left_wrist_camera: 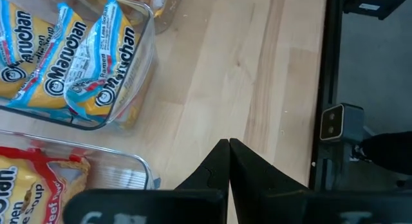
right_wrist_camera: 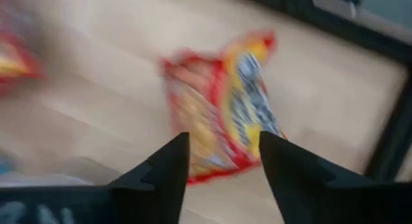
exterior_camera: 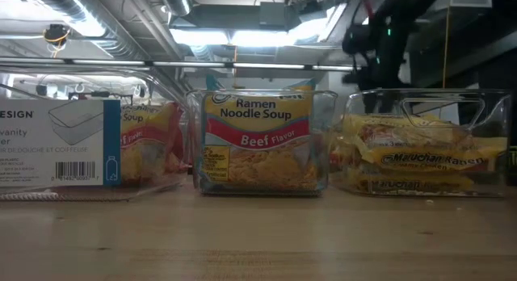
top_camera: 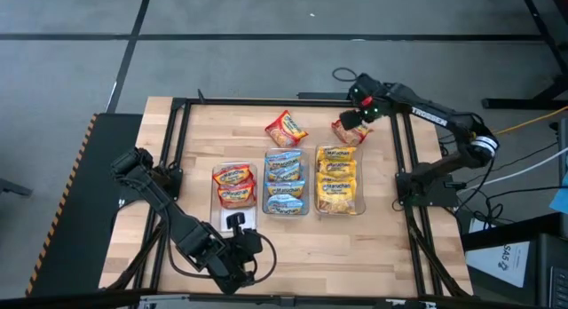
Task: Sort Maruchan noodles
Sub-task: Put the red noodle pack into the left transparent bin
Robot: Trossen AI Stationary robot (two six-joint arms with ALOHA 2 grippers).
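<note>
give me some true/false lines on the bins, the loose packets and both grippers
1. Three clear bins hold packets. True: the left bin has red ones, the middle bin blue, the right bin yellow.
2. The table has no loose packets. False: one red packet lies beyond the bins and another red packet sits under the right gripper.
3. The right gripper is open above a red packet. True.
4. The left gripper is open. False: its fingers are shut together, near the table's front edge.
5. The left gripper holds a blue packet. False: it holds nothing.
</note>
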